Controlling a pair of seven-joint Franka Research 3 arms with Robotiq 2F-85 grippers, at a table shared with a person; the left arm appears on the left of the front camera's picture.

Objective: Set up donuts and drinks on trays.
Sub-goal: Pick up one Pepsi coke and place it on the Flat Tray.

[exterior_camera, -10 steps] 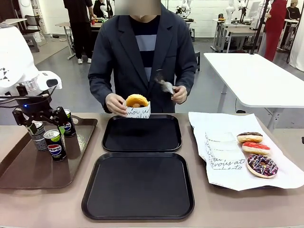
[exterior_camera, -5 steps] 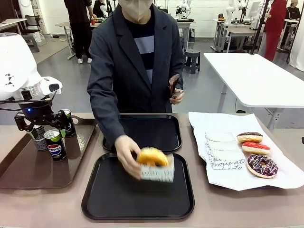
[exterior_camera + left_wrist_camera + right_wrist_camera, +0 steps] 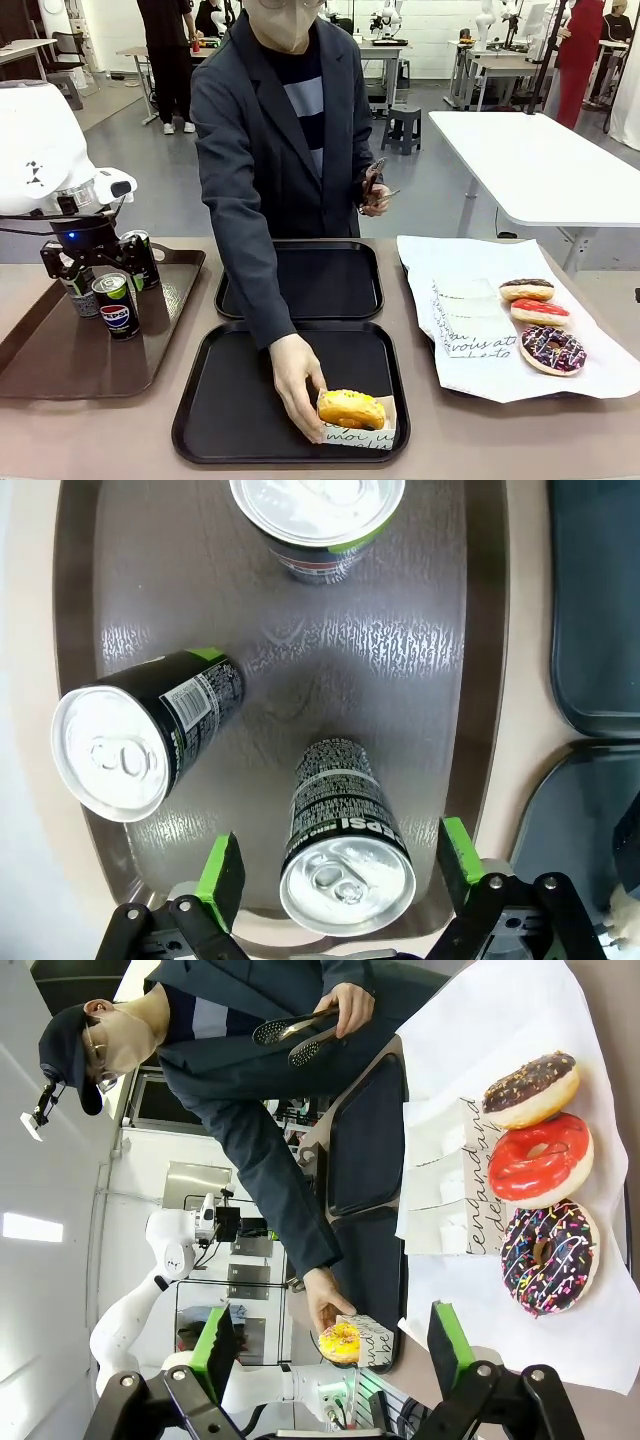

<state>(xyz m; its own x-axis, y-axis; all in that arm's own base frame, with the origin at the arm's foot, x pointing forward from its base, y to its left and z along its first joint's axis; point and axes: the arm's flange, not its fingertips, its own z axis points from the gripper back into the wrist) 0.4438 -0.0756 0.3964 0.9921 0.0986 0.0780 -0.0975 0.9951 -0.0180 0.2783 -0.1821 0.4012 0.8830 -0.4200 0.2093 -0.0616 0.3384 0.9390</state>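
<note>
Bright, even overhead light, glare on the brown tray (image 3: pixel 300 670), edges warped.

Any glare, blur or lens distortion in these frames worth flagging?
Front view: even light, sharp; the yellow donut and the person's hand show no clear smear. Left wrist view: wide-angle bend makes the upright cans look splayed; white glare streaks on the brown tray. Right wrist view: rolled sideways, the red donut sharp with a soft sheen.

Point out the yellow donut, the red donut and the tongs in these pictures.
yellow donut (image 3: pixel 350 409), front view, on its glazed top.
red donut (image 3: pixel 510 1165), right wrist view, on the glaze beside the hole.
tongs (image 3: pixel 272 1030), right wrist view, on one perforated head.
</note>
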